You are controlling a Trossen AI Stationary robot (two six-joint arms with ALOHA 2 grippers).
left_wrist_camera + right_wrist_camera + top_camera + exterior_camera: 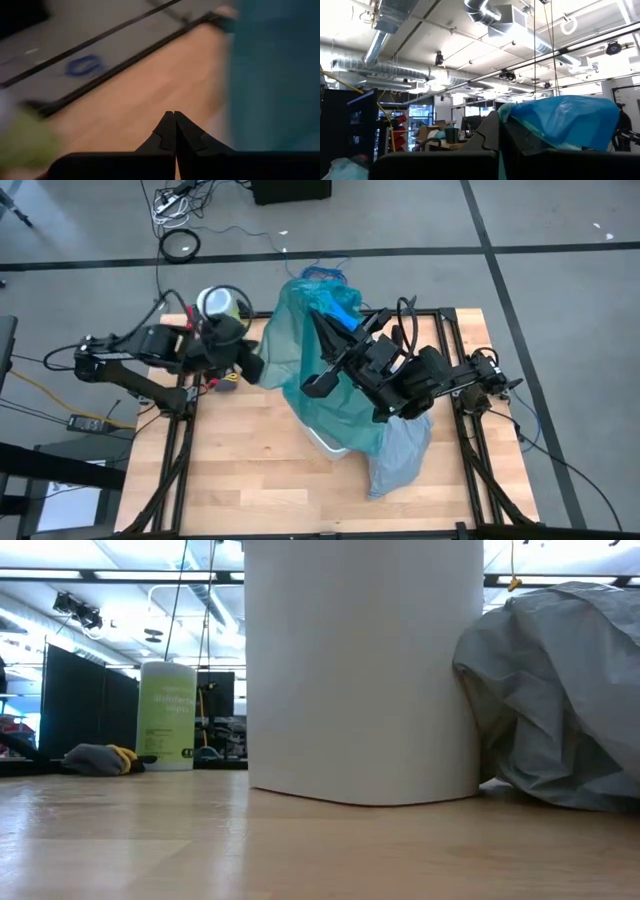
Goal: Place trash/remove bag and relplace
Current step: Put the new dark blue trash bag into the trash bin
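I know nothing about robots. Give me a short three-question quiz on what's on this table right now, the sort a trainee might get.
1. True or false: the teal-green bag is draped over the white bin.
2. Which lies on the table beside the bin, on the right arm's side? A) a pale grey bag B) a cardboard box C) a metal bowl
3. Fill in: the fingers of the left gripper are pressed ____.

Key
1. False: the right gripper is holding the teal plastic up above the bin.
2. A: the grey bag lies slumped on the wood next to the bin.
3. Together: the left wrist view shows no gap and nothing between them.
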